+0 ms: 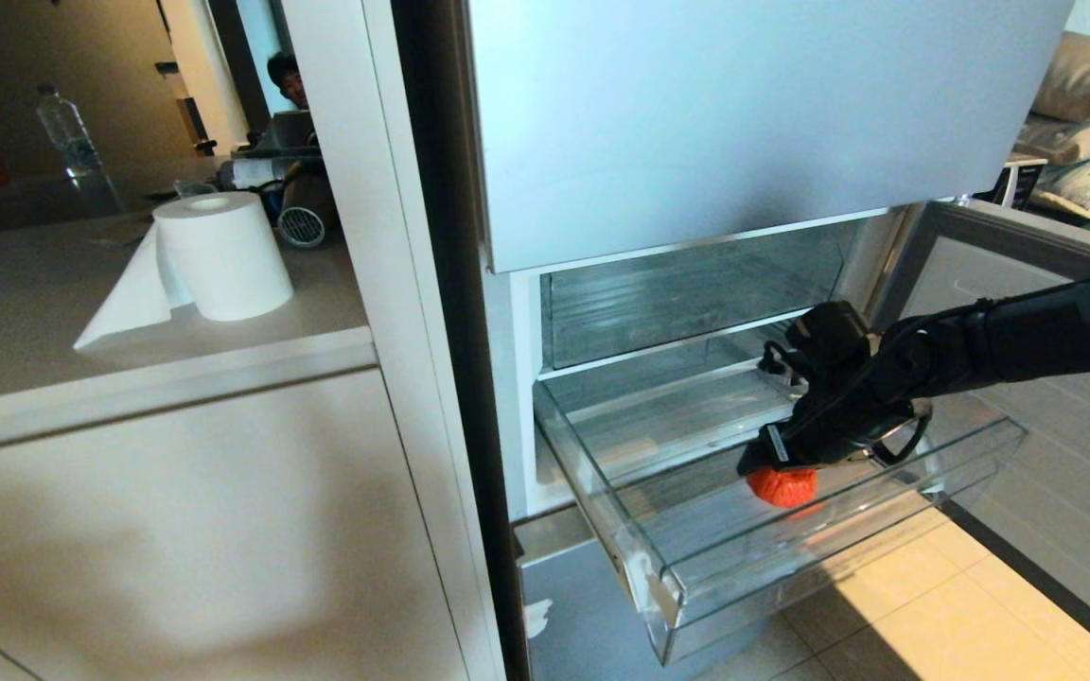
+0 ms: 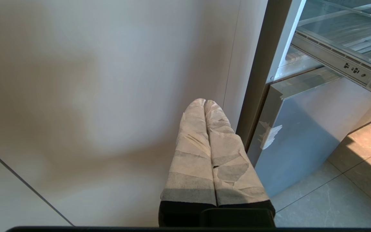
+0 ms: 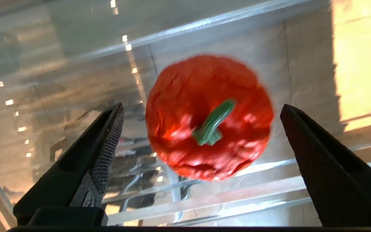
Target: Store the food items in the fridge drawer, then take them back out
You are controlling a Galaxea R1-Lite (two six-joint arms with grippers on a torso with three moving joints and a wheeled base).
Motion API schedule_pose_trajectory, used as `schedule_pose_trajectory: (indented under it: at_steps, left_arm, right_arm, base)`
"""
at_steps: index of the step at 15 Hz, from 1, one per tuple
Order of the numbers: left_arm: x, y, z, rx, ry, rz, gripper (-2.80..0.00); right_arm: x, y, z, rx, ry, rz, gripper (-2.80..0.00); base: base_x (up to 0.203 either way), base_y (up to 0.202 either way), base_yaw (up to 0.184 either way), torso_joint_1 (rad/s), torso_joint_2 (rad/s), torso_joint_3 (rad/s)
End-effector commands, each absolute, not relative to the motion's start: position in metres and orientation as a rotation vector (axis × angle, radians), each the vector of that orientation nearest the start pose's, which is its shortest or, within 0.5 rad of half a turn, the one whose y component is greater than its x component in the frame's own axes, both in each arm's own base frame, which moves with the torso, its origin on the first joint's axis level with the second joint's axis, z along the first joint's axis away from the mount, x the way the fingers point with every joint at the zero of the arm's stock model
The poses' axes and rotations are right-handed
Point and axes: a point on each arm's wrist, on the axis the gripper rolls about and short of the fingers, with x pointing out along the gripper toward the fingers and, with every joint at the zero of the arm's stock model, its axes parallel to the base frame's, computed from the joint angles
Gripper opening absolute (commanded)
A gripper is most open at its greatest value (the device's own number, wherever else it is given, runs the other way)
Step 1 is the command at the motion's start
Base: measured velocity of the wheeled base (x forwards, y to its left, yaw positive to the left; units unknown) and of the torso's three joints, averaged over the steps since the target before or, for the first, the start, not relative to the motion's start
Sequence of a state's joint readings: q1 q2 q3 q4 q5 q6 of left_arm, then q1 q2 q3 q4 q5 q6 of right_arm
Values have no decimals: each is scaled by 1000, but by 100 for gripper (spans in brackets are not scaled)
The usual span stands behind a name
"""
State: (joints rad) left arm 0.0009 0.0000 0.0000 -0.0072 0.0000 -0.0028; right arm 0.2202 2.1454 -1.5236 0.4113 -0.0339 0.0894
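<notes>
- The fruit (image 3: 208, 117), red with a green stem, sits on the drawer (image 1: 659, 586) floor, stem up, toward the front wall, at about 3 o'clock of the drawer's middle in the head view.
- The right tool (image 3: 201, 141) hangs just above it, released: both fingers (image 3: 106, 141) stand wide, one each side, apart from the skin.
- The drawer is pulled out of the fridge (image 1: 696, 123).
- The left tool (image 2: 204, 104) is parked by the cabinet (image 2: 108, 80), clenched on nothing.
- Judged from this: either the storing drop is just done or the retrieval grasp is about to start; which, I cannot tell.
- Left in any case: the fruit must come back out.
</notes>
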Motion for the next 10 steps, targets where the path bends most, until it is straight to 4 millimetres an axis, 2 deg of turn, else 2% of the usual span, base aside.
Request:
schedule_pose_trajectory:
  at_steps: [1, 6, 7, 10]
  left_arm:
    - [-23, 0, 76, -3, -5, 2, -280]
    - [-23, 0, 76, -3, -5, 2, -280]
    - [-23, 0, 76, -3, -5, 2, -280]
    - [-23, 0, 76, -3, -5, 3, -280]
  right_arm:
    - [385, 85, 122, -47, 1050, 120, 0]
    - [389, 86, 112, -21, 967, 113, 0]
    - [390, 86, 113, -13, 961, 109, -280]
    - [390, 86, 111, 3, 965, 97, -280]
  base:
    - [0, 0, 0, 0, 0, 0]
    - [0, 0, 0, 0, 0, 0]
    - [0, 0, 0, 0, 0, 0]
    - [0, 0, 0, 0, 0, 0]
